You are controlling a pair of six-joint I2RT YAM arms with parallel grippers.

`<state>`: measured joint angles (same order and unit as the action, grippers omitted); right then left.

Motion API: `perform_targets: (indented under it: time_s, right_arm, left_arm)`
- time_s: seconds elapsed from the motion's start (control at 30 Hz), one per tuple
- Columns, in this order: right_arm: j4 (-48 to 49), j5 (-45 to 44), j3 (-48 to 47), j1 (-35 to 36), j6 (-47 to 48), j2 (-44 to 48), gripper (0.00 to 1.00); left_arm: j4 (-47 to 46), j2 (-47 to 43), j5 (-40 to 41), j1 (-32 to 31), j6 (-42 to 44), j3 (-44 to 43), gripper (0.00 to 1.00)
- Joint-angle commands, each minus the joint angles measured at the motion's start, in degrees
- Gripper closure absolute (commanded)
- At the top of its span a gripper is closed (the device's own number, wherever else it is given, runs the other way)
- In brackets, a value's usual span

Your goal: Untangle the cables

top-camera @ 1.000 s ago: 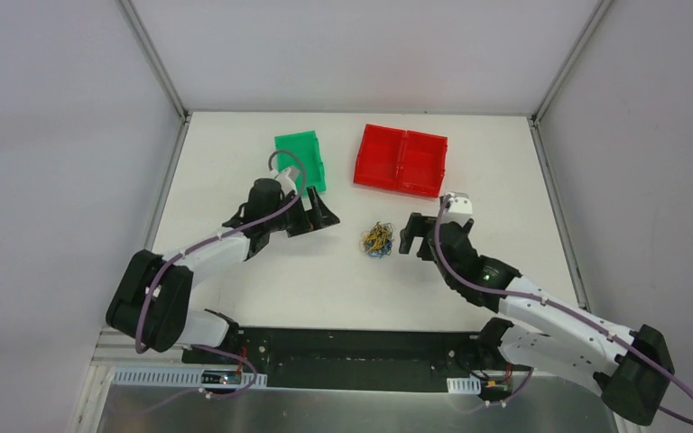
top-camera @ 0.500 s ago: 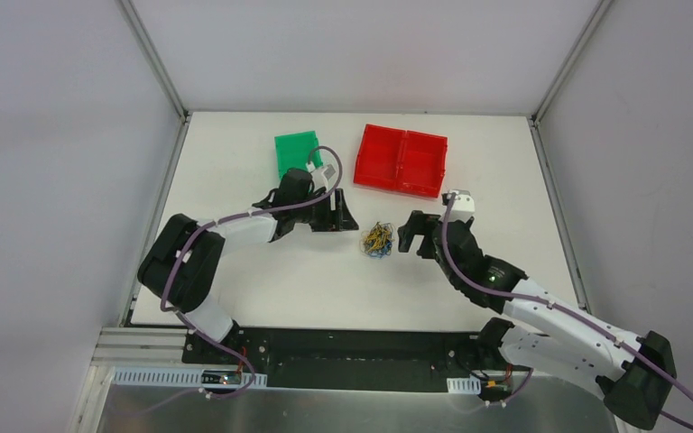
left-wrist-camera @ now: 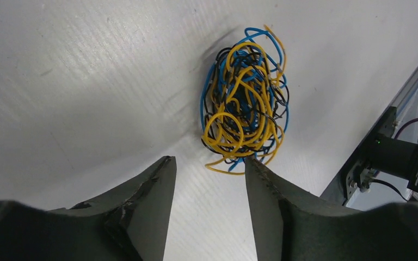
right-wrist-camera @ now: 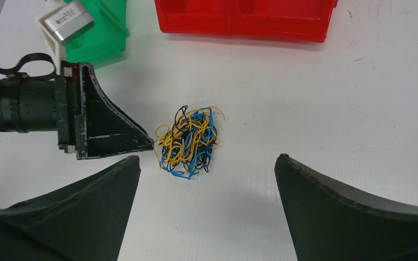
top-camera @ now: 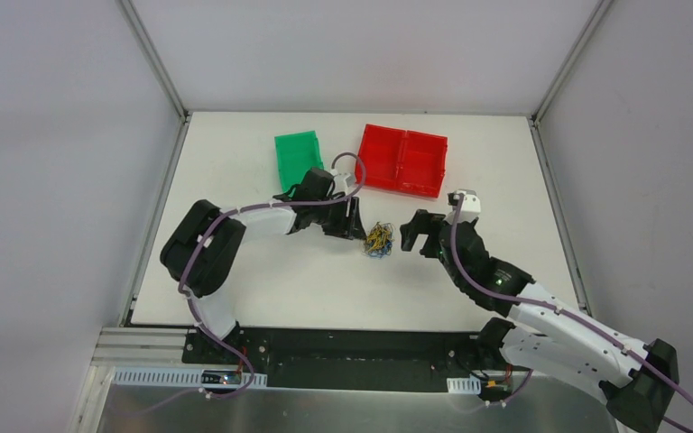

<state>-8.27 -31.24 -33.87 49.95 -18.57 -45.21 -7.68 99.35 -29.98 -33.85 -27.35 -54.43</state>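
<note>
On the tabletop [top-camera: 262, 271] we see the cables [top-camera: 378, 240] knotted; the left pincer [left-wrist-camera: 209, 160], at their nine o'clock, stands half-wide and empty, and the right pincer [right-wrist-camera: 208, 157], at three o'clock, stands wide.

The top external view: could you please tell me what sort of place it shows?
Probably a robotics lab test cell: a white table boxed in by plain grey panels, the left arm and right arm bolted at its near edge, and a red bin and green bin as props.

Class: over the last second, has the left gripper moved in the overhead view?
Yes. The left gripper slid rightward, away from the green bin, up to the cables.
</note>
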Motion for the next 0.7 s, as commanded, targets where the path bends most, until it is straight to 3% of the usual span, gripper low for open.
perform_targets:
  time_s: [0.0, 0.07, 0.13, 0.17, 0.47, 0.67]
  right_arm:
    - [0.69, -1.18, -0.84, -0.24, 0.64, 0.68, 0.0]
    - [0.65, -1.1, -0.84, -0.28, 0.69, 0.41, 0.01]
    - [0.67, -1.06, -0.93, -0.25, 0.69, 0.05, 0.01]
    - [0.7, -0.94, -0.94, -0.25, 0.58, -0.11, 0.01]
    - [0.54, 5.63, -3.14, -0.57, 0.25, -8.82, 0.03]
    - [0.82, 11.51, -5.64, -2.32, -1.36, -18.15, 0.09]
  left_arm:
    - [3.52, 4.13, 0.08, -1.53, 2.54, -4.43, 0.53]
    - [4.63, 5.93, -0.39, -1.74, 2.57, -6.07, 0.69]
    - [5.47, 6.61, -1.74, -1.76, 2.69, -7.46, 0.97]
    - [5.64, 6.48, -2.24, -1.75, 2.74, -7.5, 1.0]
    - [4.43, -6.81, 3.47, -1.75, 3.82, -0.78, 1.0]
    - [3.64, -9.34, 5.22, -1.75, 3.19, 1.01, 1.0]
